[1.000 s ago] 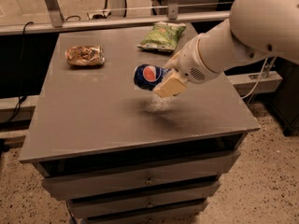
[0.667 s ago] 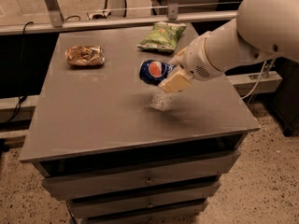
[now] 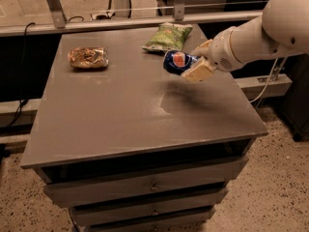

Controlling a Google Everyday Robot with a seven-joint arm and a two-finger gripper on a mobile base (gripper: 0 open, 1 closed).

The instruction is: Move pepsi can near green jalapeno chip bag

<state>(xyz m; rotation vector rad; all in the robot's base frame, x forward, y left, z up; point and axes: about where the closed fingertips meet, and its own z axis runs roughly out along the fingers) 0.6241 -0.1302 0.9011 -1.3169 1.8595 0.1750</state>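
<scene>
One camera view, looking down at an angle onto a grey cabinet.

1. Tabletop [image 3: 116,120]: grey, flat and matte. Two bags lie along its far side.
2. Can [image 3: 174,62]: dark blue, with the round red-white-blue logo turned toward the camera. It is tipped on its side and raised off the tabletop, over the far right part. It hangs close to the near edge of the green bag without resting on it.
3. Gripper [image 3: 190,64]: the beige fingers are clamped on the can's right end, one above it and one beneath. The gripper is over the far right of the tabletop, just right of the can.
4. Arm [image 3: 251,35]: white and thick. It enters from the upper right corner and slopes down leftward to the gripper.
5. Green bag [image 3: 168,36]: light green and crinkled. It lies flat at the far edge, right of centre.
6. Brown bag [image 3: 88,57]: tan and shiny. It lies flat at the far left, well apart from the can and the green bag.
7. Shadow [image 3: 186,100]: a dark patch on the tabletop below the can and gripper.
8. Drawers [image 3: 149,185]: grey fronts stacked under the tabletop.
9. Floor [image 3: 275,187]: speckled, showing beside the cabinet.
10. Cable [image 3: 267,83]: pale, hanging at the right behind the tabletop.
</scene>
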